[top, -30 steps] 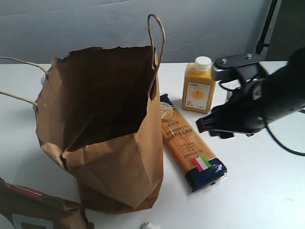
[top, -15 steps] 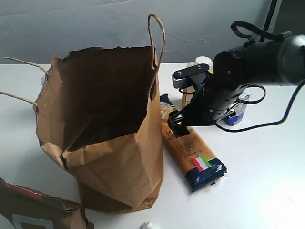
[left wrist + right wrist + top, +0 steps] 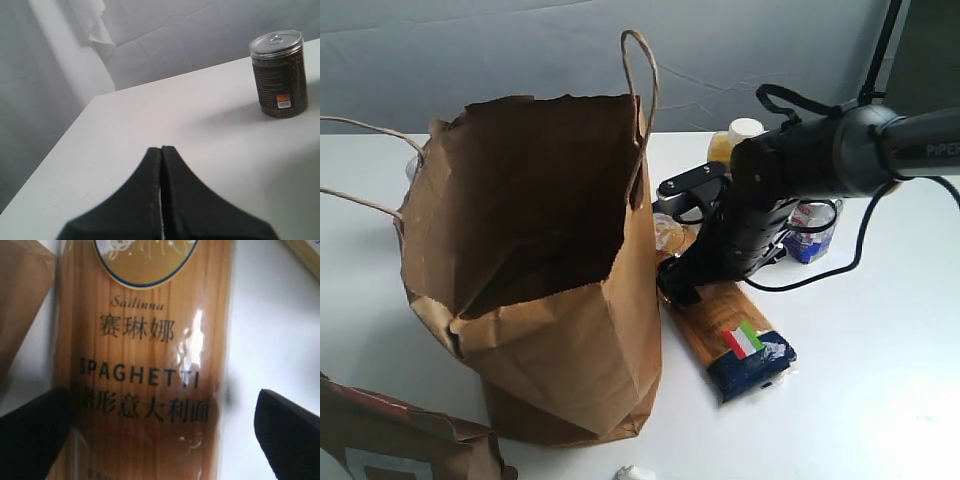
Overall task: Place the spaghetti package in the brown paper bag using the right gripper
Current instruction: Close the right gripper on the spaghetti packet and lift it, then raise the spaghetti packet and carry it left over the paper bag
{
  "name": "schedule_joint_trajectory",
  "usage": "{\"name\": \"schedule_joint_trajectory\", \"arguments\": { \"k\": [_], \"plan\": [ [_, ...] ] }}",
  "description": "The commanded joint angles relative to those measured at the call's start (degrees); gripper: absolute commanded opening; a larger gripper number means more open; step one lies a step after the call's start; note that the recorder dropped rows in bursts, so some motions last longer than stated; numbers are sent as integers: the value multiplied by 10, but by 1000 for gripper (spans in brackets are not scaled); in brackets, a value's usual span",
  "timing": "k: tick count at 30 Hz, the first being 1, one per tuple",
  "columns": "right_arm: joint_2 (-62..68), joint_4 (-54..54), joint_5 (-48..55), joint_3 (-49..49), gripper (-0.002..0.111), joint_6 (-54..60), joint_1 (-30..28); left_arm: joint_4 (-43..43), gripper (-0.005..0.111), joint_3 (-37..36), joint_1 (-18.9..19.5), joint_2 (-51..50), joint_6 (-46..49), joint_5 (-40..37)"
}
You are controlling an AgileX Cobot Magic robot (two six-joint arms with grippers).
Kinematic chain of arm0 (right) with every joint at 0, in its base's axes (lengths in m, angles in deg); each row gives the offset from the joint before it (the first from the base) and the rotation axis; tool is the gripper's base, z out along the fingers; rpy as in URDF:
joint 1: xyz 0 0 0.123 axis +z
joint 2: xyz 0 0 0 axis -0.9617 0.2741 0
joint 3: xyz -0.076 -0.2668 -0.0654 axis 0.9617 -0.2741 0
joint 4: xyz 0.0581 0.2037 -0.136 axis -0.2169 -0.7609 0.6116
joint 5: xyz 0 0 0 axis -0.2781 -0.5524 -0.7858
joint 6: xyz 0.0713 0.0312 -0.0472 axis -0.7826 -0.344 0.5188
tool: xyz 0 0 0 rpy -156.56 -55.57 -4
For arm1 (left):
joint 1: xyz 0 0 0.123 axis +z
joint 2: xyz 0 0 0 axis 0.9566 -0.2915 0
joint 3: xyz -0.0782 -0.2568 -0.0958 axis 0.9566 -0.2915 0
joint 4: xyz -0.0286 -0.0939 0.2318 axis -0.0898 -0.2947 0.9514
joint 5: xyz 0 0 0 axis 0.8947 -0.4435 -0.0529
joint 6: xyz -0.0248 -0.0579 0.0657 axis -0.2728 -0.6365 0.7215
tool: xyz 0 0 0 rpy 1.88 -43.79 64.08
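Right gripper [image 3: 680, 284] — dropped from mid-air onto spaghetti package [image 3: 740, 335], fingers [image 3: 30, 435] parted astride it, unclenched — grasp next, brown paper bag [image 3: 560, 330] alongside.

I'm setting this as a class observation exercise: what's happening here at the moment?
The right end effector is down at the spaghetti package, open, with a finger on either side; nothing is gripped yet. The package lies flat on the white table beside the open, upright brown paper bag. The left end effector is shut, elsewhere, near a jar.
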Motion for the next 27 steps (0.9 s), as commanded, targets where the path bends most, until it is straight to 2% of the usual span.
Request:
{"name": "schedule_joint_trajectory", "arguments": {
  "k": [1, 3, 4, 5, 6, 9, 16, 21, 27],
  "plan": [
    [29, 5, 2, 2, 91, 15, 7, -3, 0, -3, -1, -1, -2, 3],
    [37, 4, 17, 2, 88, 21, 9, -3, 0, -3, -1, -1, -2, 3],
    [38, 4, 22, 2, 83, 21, 9, -3, 0, -3, -1, -1, -2, 3],
    [38, 6, 30, 2, 73, 21, 10, -3, 0, -3, -1, -1, -2, 3],
    [38, 7, 42, 2, 58, 21, 10, -3, 0, -3, -1, -1, -2, 3],
    [28, 6, 64, -3, -1, 15, 8, -3, 0, -3, -1, -1, -2, 3],
    [-74, 6, -57, -109, 0, -69, -8, -3, 0, -3, -1, -1, -2, 3],
    [-206, 6, -147, -208, 0, -104, -11, -3, 0, -3, -1, -1, -2, 3],
    [-396, 3, -200, -288, 0, -179, -11, -3, 0, -3, -1, -1, -2, 3]
  ]
}}
